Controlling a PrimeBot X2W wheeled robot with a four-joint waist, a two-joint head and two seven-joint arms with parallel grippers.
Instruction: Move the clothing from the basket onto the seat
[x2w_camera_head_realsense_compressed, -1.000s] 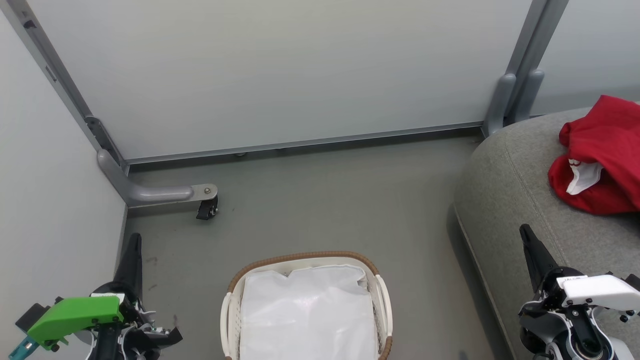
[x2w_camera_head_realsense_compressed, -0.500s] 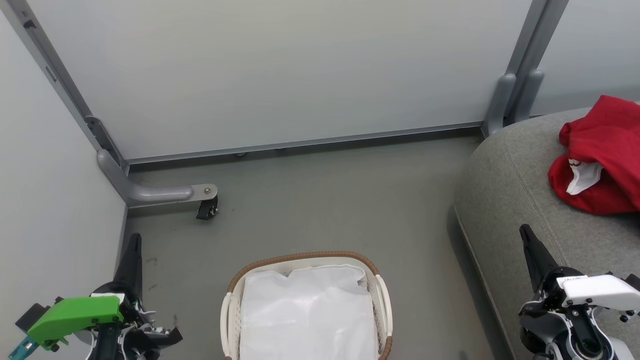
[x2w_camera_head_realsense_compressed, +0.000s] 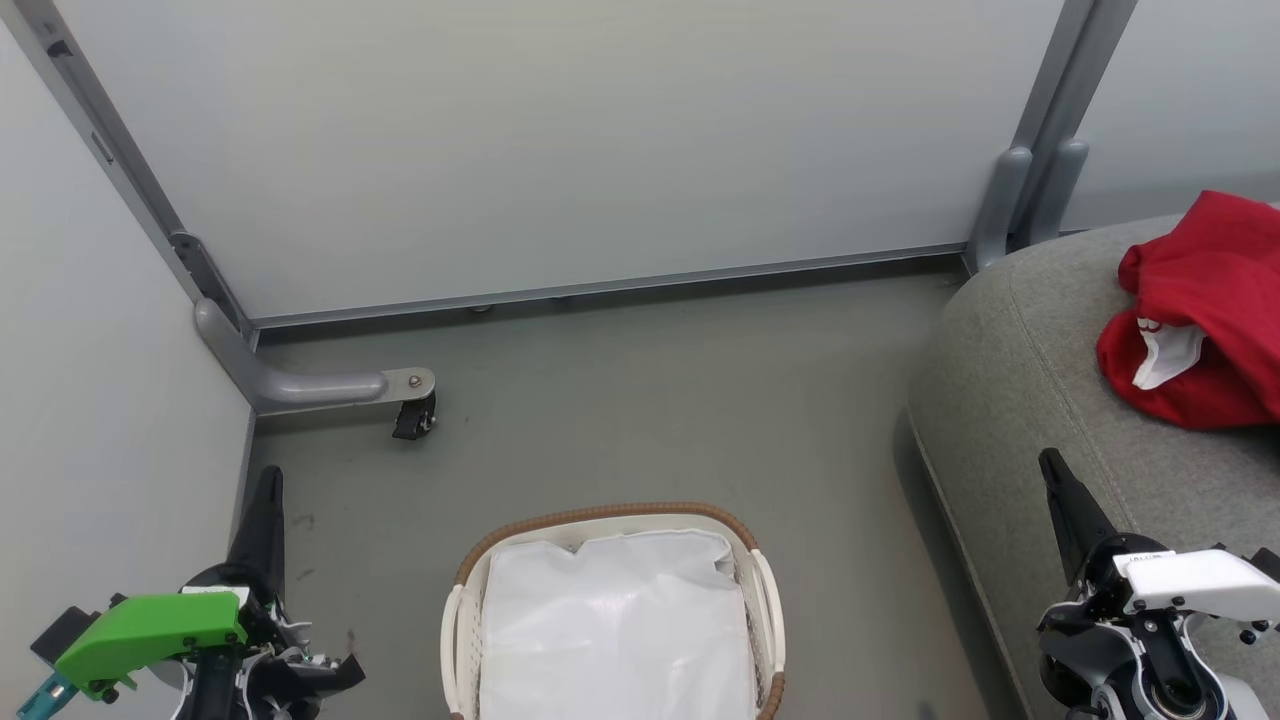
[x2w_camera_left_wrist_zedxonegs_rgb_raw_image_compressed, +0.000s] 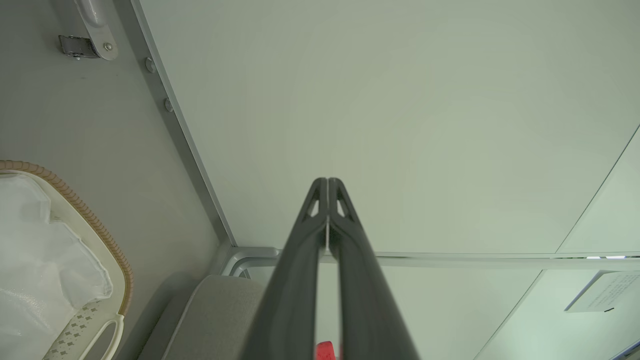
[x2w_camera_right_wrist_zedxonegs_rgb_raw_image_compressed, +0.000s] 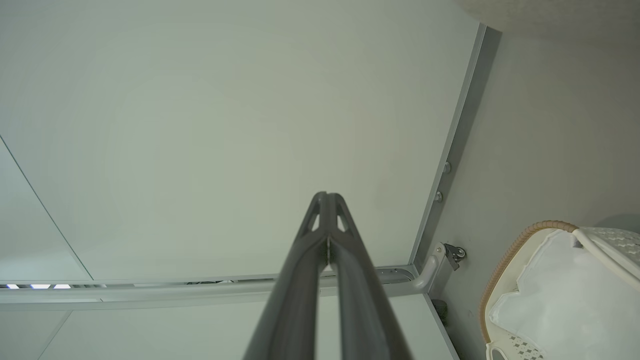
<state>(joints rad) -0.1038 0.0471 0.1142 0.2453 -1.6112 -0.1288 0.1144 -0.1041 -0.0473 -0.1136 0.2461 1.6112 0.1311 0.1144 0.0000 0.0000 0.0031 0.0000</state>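
Observation:
The red clothing (x2w_camera_head_realsense_compressed: 1205, 315) with a white patch lies bunched on the grey seat (x2w_camera_head_realsense_compressed: 1030, 390) at the right edge of the head view. The white basket (x2w_camera_head_realsense_compressed: 465, 630) with a brown woven rim stands on the floor at bottom centre, and its white liner (x2w_camera_head_realsense_compressed: 615, 625) is all that shows inside. My left gripper (x2w_camera_head_realsense_compressed: 268, 478) is shut at the lower left, left of the basket, holding nothing. My right gripper (x2w_camera_head_realsense_compressed: 1050, 462) is shut at the lower right over the seat's front edge, also with nothing in it. Both wrist views show their fingertips pressed together: the left gripper (x2w_camera_left_wrist_zedxonegs_rgb_raw_image_compressed: 327, 181) and the right gripper (x2w_camera_right_wrist_zedxonegs_rgb_raw_image_compressed: 326, 195).
Pale partition panels (x2w_camera_head_realsense_compressed: 560, 140) close off the back and left side. A grey metal foot with a black caster (x2w_camera_head_realsense_compressed: 412, 418) juts onto the floor at the left. Grey floor (x2w_camera_head_realsense_compressed: 650, 400) lies between the basket, panels and seat.

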